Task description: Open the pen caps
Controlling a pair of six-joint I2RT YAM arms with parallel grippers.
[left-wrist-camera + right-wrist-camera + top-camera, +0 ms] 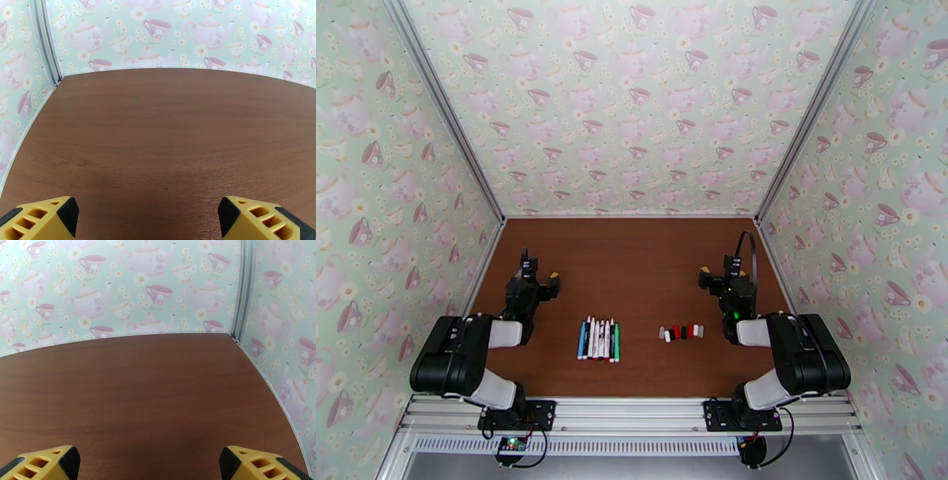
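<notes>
Rows of pens (598, 339) and pen caps (682, 332) lie between the arms; left gripper (539, 271) and right gripper (719, 272) gape wide, empty.

Smooth wood-grain table (632, 260), patterned paper walls (632, 103)

This is a robot test cell in a lab, not a home, despite the teapot-and-teacup wallpaper (632, 103). The paper covers flat panels that box in a bare wood-grain tabletop (632, 253), standing ahead of the left gripper (539, 268) and the right gripper (717, 268) and outboard of each. Bare aluminium profiles (446, 110) frame the corners where the panels meet; one rises ahead and to the left of the left gripper, another ahead and to the right of the right one. Behind the grippers, two black arms are bolted on plates (545, 410) to a slotted aluminium rail (632, 414), with a small lit circuit board (513, 444) hanging below it.
</notes>
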